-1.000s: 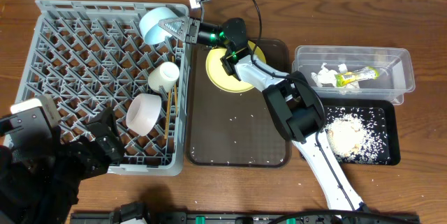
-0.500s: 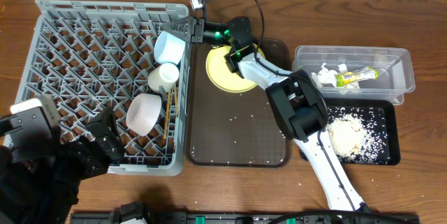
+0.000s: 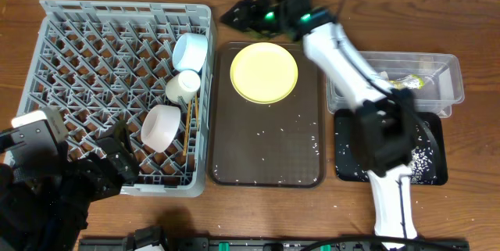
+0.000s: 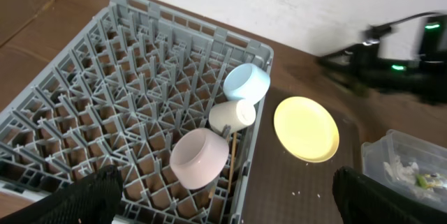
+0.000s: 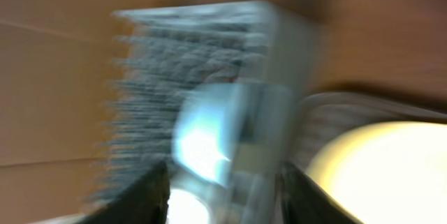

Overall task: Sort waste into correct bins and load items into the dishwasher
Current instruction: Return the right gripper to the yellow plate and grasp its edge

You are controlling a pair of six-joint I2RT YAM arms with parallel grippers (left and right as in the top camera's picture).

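Observation:
The grey dishwasher rack (image 3: 94, 63) holds a light blue bowl (image 3: 190, 50), a small white cup (image 3: 183, 87), a white shallow bowl (image 3: 160, 126) and chopsticks (image 3: 187, 122) along its right side. The yellow plate (image 3: 264, 73) lies on the brown tray (image 3: 266, 149). My right gripper (image 3: 238, 15) hovers behind the plate, open and empty. Its wrist view is blurred and shows the blue bowl (image 5: 202, 140) and the plate (image 5: 384, 175) ahead. My left gripper (image 4: 227, 199) stands wide open over the rack's near edge. The right arm partly hides the clear tub (image 3: 437, 71) and the black tray (image 3: 433, 169).
Loose rice grains are scattered on the black tray. A green-and-yellow wrapper (image 3: 410, 83) shows in the clear tub. Bare wooden table (image 3: 469, 16) surrounds everything. The left arm's black body fills the near left corner.
The right gripper let go of the blue bowl in the rack, opened, and swung to the right. The plate is now uncovered. The left arm has not moved.

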